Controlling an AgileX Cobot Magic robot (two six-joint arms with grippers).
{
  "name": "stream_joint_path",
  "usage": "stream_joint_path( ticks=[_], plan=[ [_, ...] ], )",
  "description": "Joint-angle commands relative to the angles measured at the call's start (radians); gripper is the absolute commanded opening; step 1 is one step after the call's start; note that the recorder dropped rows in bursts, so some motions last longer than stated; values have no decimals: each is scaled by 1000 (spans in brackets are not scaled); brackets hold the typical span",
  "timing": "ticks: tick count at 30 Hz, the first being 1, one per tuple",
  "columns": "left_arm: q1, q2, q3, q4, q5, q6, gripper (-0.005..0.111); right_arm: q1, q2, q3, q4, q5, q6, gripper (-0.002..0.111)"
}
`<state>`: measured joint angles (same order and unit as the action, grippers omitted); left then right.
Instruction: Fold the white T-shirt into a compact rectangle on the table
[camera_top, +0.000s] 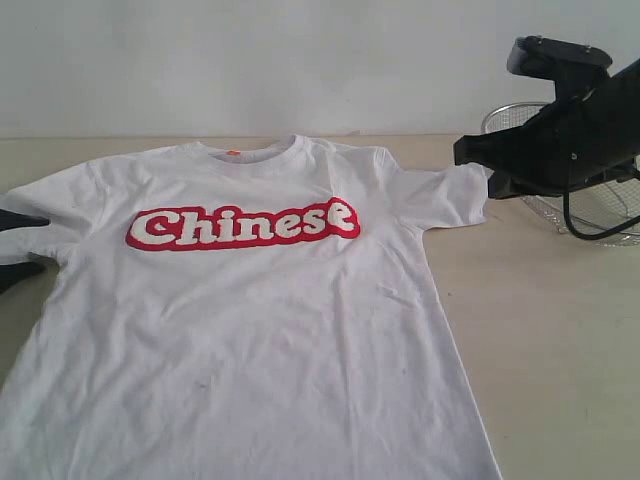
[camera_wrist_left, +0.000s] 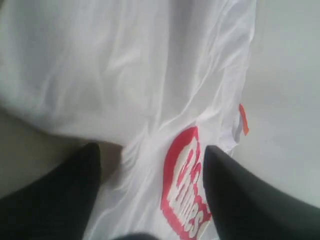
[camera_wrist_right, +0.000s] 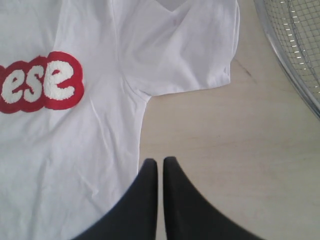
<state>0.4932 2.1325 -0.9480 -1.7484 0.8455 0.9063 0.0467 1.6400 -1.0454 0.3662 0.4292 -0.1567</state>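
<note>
The white T-shirt (camera_top: 250, 330) lies spread flat and face up on the table (camera_top: 560, 330), red "Chinese" lettering (camera_top: 243, 225) across the chest and an orange neck tag (camera_top: 232, 153) at the collar. My left gripper (camera_top: 15, 247) sits at the shirt's left sleeve. In the left wrist view it (camera_wrist_left: 150, 150) is open, its dark fingers (camera_wrist_left: 235, 195) standing apart over the T-shirt (camera_wrist_left: 125, 75) with nothing between them. My right gripper (camera_wrist_right: 160, 161) is shut and empty, over bare table (camera_wrist_right: 225, 150) just beside the shirt's side hem (camera_wrist_right: 139, 130), below the right sleeve (camera_wrist_right: 190, 50).
A silver wire-mesh basket (camera_top: 610, 215) stands at the back right, partly behind the black right arm (camera_top: 570, 130). Its rim (camera_wrist_right: 295, 45) also shows close to the sleeve. Bare tabletop runs along the shirt's right side.
</note>
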Motion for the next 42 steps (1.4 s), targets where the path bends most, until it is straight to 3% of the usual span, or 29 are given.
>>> stream_joint_path(
  ticks=[1,18,24,29,42],
  plan=[
    [-6,34,-24,4,-35,-5,57,-4,-12,1,-5,-7,-9,0],
    [-6,37,-153,4,-61,13,53,-4,-12,1,-5,-7,-9,0],
    [-6,37,-157,4,-71,17,42,-4,-12,1,-5,-7,-9,0],
    [-6,37,-157,4,-72,38,4,-4,-12,1,-5,-7,-9,0],
    [-117,37,-171,91,-124,192,5,-4,-12,1,-3,-7,-9,0]
  ],
)
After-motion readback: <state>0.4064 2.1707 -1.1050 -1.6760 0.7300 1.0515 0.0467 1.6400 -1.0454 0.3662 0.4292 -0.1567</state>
